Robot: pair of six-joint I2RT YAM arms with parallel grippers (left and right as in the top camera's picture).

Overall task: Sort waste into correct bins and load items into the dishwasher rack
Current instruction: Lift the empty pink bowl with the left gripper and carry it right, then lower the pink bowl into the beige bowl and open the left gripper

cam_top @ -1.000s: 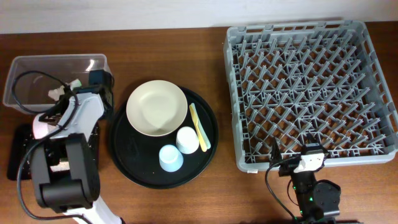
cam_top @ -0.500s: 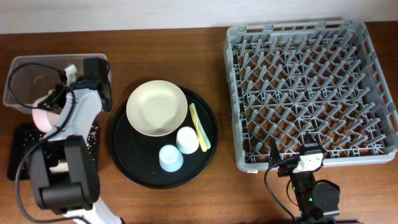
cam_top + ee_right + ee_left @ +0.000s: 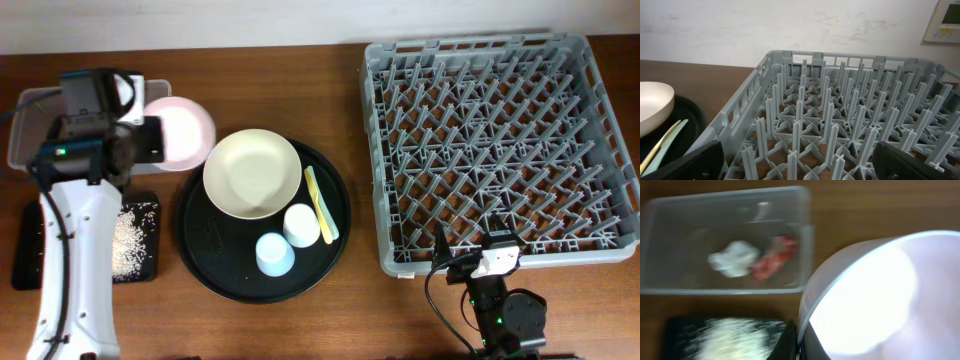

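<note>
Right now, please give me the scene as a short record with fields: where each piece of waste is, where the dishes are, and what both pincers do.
left pincer: shut on the rim of the pink bowl, between the clear box and the round black tray
right pincer: open, at the near edge of the dishwasher rack
clear box: holds white tissue and red wrapper
black rectangular tray: holds rice grains
round black tray: holds cream bowl, white cup, light blue cup, yellow utensil
dishwasher rack: no dishes in it

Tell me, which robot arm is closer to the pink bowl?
Left. The left tool grips the pink bowl; the right tool sits far away by the grey rack.
</note>
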